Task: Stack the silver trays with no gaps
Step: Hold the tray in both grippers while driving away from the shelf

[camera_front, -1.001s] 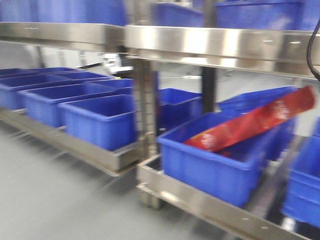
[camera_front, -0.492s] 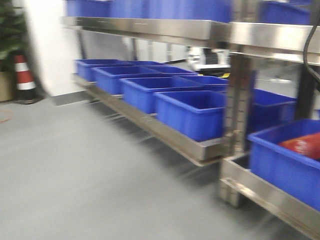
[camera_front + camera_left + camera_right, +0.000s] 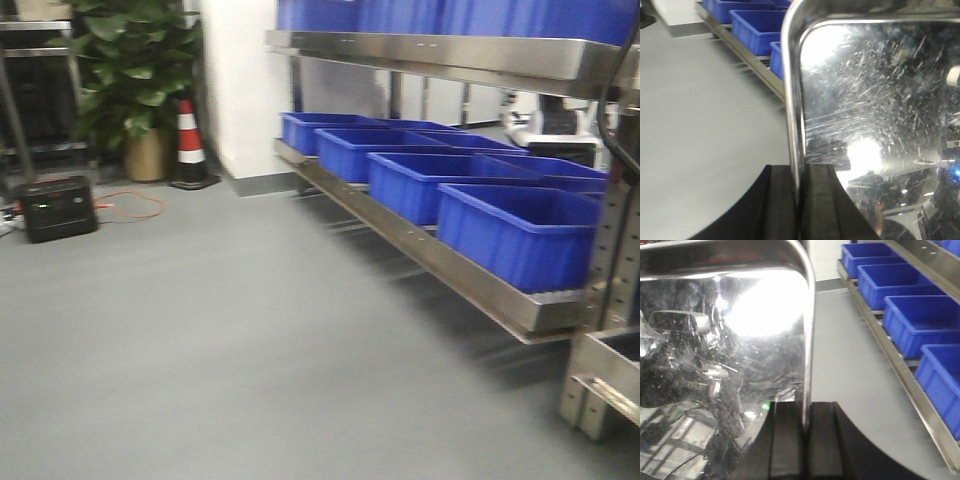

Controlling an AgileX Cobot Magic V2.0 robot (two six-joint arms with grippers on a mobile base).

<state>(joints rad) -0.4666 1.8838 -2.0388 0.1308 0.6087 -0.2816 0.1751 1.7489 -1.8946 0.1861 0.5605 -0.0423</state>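
In the left wrist view a scratched, shiny silver tray (image 3: 875, 100) fills the right side. My left gripper (image 3: 799, 175) is shut on its left rim, one black pad on each side of the rolled edge. In the right wrist view a silver tray (image 3: 730, 340) fills the left side, and my right gripper (image 3: 805, 412) is shut on its right rim the same way. I cannot tell whether both grippers hold one tray or two. Both trays are held up above the grey floor. The front view shows neither trays nor grippers.
A row of blue bins (image 3: 520, 235) stands on a low steel shelf (image 3: 440, 262) at the right, under an upper shelf (image 3: 430, 50) with more bins. At the far left are a traffic cone (image 3: 188, 145), a potted plant (image 3: 130, 70) and a black box (image 3: 58, 207). Grey floor (image 3: 250, 330) spreads between.
The front view has swung left: the shelves and bins slid to the right, the bin with the red package left the frame, and the cone, plant and black box came into view.
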